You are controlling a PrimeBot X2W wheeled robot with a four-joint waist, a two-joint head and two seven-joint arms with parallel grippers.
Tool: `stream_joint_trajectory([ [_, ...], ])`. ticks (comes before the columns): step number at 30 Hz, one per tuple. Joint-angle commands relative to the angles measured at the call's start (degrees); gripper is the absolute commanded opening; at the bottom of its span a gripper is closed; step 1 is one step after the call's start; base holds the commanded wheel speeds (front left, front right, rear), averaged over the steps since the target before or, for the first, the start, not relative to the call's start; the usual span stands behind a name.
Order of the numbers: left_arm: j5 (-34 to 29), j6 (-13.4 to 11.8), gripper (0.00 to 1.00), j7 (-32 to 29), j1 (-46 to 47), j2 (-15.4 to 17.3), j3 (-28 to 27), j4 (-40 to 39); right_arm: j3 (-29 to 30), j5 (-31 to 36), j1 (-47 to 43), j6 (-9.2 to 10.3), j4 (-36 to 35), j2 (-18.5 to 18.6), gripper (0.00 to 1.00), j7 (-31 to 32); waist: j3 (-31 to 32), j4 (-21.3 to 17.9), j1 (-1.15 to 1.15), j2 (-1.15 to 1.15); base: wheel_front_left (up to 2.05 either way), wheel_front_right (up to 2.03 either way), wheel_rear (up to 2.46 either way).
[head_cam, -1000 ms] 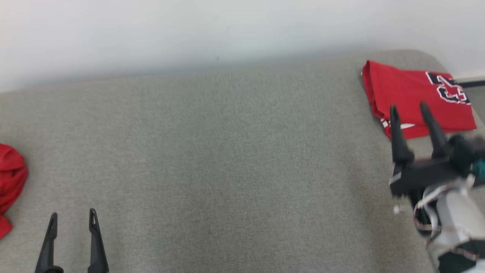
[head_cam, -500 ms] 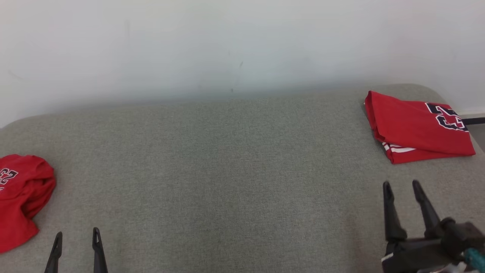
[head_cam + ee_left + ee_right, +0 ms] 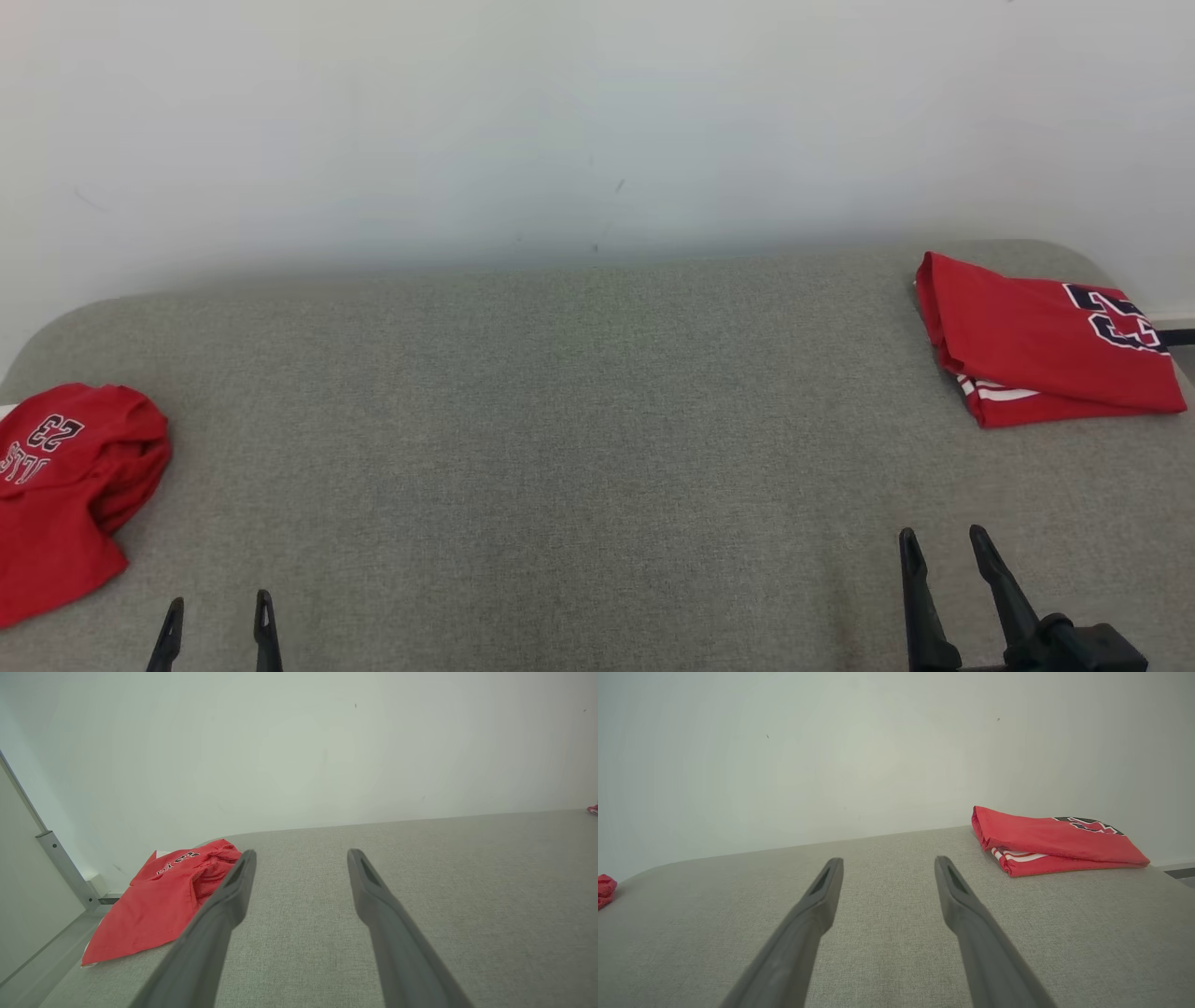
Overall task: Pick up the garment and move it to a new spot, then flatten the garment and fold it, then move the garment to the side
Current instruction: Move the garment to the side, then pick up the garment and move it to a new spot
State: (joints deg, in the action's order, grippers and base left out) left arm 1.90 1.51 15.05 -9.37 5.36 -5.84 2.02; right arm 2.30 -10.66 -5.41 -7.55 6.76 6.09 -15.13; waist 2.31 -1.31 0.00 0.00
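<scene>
Grey pad (image 3: 597,448) against a white wall (image 3: 597,112), middle bare. Folded jersey (image 3: 1046,345) sits at the far right corner, close to the edge. It looks done and parked. Crumpled jersey (image 3: 70,485) lies bunched at the left edge, number side up, and is probably the next pick.

Left gripper (image 3: 219,602) is low at the near edge, just right of the crumpled jersey and not touching it. Jaws spread, nothing in them. Right gripper (image 3: 941,534) is the same: spread and empty, on the near side of the folded jersey and well apart from it.

Risks:
- Pinching only one layer of the bunch: it unfurls lopsided or drags off the left edge.
- Going in too deep: fingers snag the pad cloth.
- Right arm swinging across: it clips the folded jersey, undoing the fold or pushing it off the corner.
</scene>
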Motion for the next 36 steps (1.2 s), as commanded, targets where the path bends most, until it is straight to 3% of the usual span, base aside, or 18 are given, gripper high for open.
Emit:
stream_joint_trajectory([
  [1,-0.5,0.23,1.0,0.18,-0.46,0.11,0.14,0.53,-0.4,-0.13,-0.88,0.15,0.41,-0.5,1.0,0.0,0.47,0.64,0.0,0.0,0.0,0.0,0.0],
  [36,-0.07,0.82,1.0,0.18,0.44,1.05,1.65,3.09,-1.29,1.48,-1.24,0.15,2.5,-1.43,1.0,0.0,1.12,2.75,0.0,0.0,0.0,0.0,0.0],
])
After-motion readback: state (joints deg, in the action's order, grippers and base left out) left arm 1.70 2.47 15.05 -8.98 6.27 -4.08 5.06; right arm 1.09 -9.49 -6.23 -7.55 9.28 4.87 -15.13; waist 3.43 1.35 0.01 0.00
